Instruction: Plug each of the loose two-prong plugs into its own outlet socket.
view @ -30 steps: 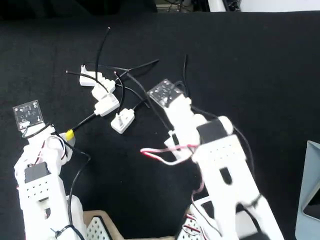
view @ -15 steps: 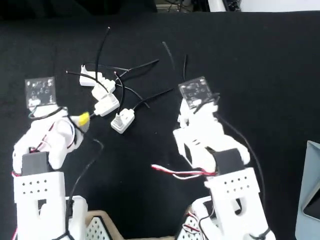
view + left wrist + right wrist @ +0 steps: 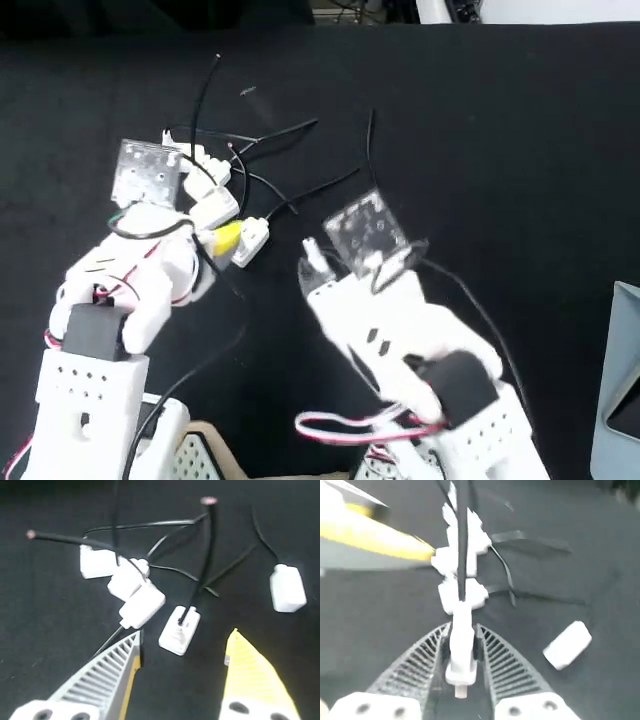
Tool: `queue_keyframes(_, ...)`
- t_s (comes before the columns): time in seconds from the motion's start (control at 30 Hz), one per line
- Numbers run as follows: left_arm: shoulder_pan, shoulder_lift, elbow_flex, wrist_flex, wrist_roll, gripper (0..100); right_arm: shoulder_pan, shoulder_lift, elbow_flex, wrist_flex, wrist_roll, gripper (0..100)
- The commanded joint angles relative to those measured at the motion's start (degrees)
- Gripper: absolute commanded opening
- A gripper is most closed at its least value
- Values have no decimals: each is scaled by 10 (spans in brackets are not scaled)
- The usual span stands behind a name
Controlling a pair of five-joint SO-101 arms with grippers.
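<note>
The black worktop point(image 3: 520, 130) is carrying a tangle of white plugs and sockets point(image 3: 215, 207) at upper left of the high view, some already mated. The left gripper point(image 3: 186, 634) is hovering there, fingers point(image 3: 247, 675) spread; the right gripper point(image 3: 463, 626) is clamping one plug point(image 3: 460, 655) tightly.

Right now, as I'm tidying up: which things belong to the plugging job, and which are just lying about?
Job: held plug in right gripper; socket with a plug already in it by open left gripper; cluster of wired white pieces.
Lying about: grey box at the table edge.
</note>
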Motion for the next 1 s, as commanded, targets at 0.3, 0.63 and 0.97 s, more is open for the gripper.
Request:
queue_keyframes(0.3,108,-79,-86,99,38,273,-97,-28,24,-11,48,11)
queue_keyframes(0.63,171,-281,58,56,-10,273,-130,-25,24,-28,48,11)
queue_keyframes(0.97,192,-293,103,48,-47,273,-126,-22,29,-36,48,11)
